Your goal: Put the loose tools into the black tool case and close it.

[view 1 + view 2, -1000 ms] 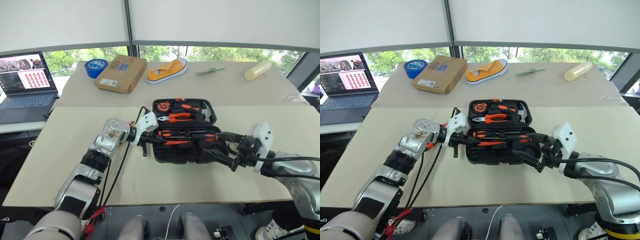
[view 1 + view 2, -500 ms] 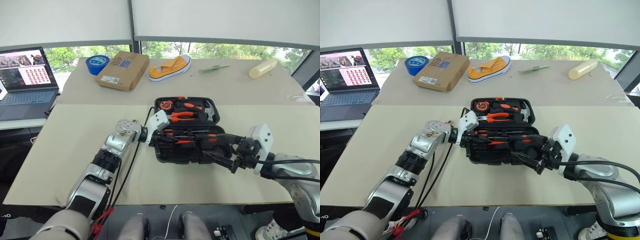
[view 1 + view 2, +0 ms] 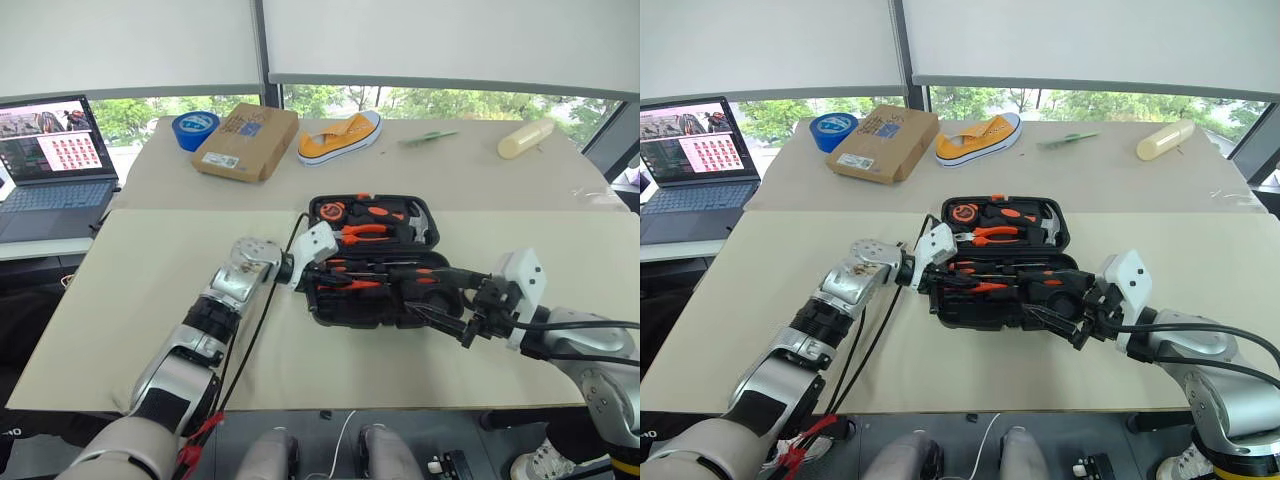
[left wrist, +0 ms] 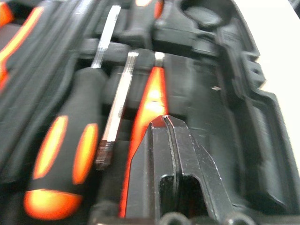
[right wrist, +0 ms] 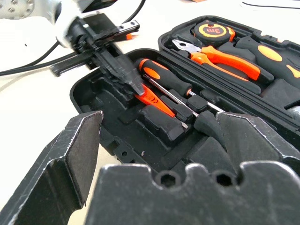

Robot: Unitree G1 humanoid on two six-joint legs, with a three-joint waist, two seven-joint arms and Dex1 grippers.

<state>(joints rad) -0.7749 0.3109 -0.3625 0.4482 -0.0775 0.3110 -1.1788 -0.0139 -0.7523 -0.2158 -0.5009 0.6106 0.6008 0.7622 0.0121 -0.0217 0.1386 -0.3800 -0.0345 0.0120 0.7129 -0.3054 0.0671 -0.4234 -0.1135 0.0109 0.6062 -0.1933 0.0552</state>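
Note:
The black tool case (image 3: 372,318) lies open in the middle of the table. Its near half holds two long orange-and-black screwdrivers (image 4: 61,154) and a slim orange tool (image 4: 150,101). My left gripper (image 3: 322,281) is shut with nothing between its fingers, and its tips rest over that orange tool at the case's left end (image 5: 133,89). My right gripper (image 3: 446,298) stands open at the case's near right corner, one finger over the near half and one outside the front wall. The far half holds orange-handled pliers (image 3: 362,232), a tape measure (image 3: 330,211) and a hammer (image 3: 420,222).
At the far side of the table lie a cardboard box (image 3: 247,140), a blue tape roll (image 3: 193,128), a yellow shoe (image 3: 340,135), a green item (image 3: 425,137) and a cream cylinder (image 3: 525,138). A laptop (image 3: 50,150) stands at the far left.
The view has shifted slightly. My shut left gripper has edged to the right, from the case's left rim to over its near half. The right gripper has kept still.

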